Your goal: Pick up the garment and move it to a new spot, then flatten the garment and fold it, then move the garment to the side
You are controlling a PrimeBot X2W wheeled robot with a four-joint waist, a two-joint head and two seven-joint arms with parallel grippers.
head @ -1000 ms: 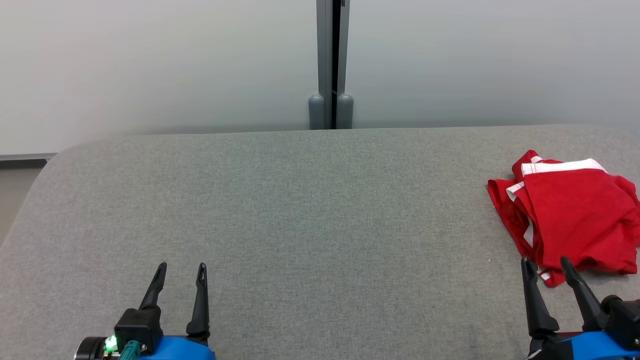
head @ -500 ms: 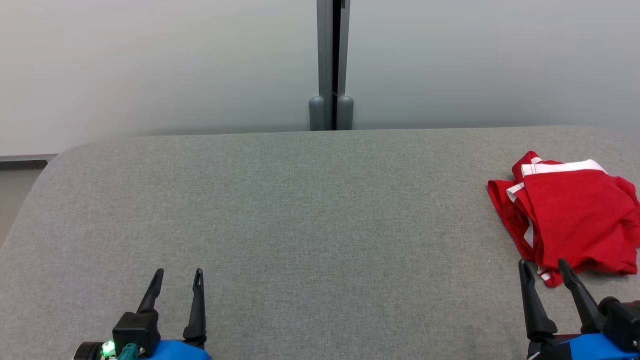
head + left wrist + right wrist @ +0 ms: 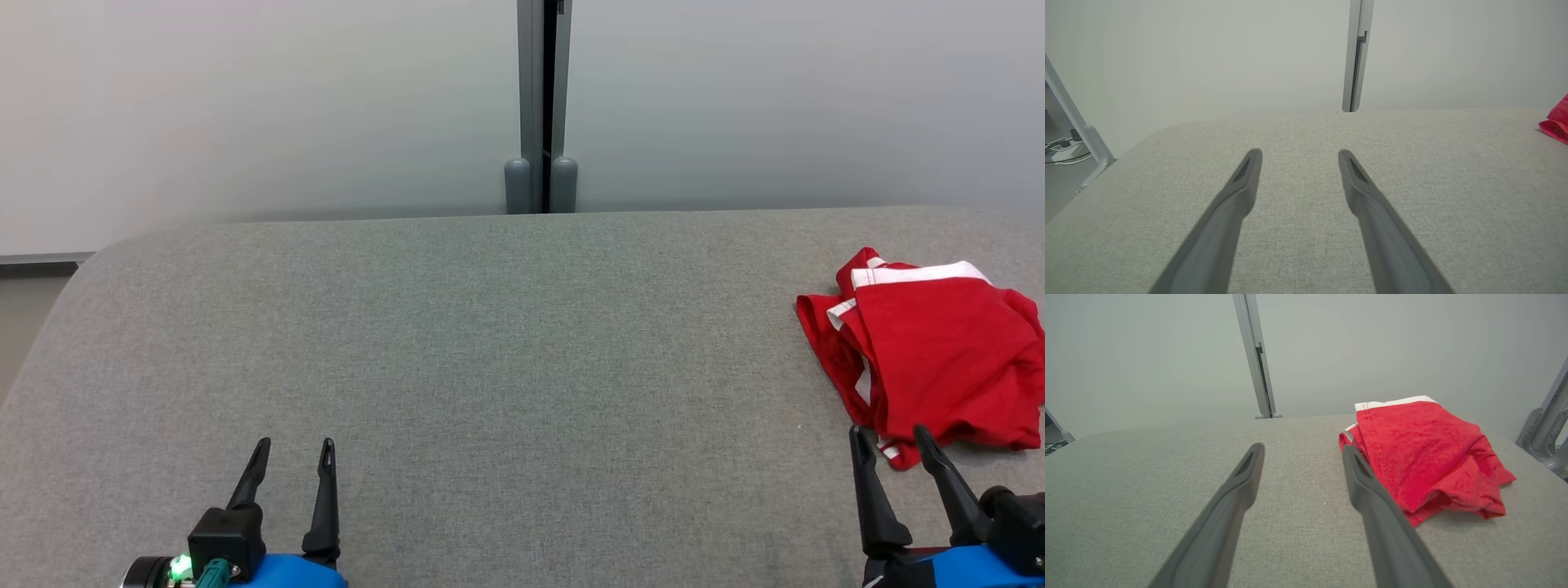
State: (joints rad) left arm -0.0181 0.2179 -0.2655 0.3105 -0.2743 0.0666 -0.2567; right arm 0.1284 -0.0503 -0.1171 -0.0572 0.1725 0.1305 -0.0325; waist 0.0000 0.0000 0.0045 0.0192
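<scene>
Garment [image 3: 939, 351] on grey surface [image 3: 490, 327], just beyond wide-spread right hand [image 3: 888, 433].

Entry: checked all views for writing. No legible text, label, brand, number or sign found.
</scene>
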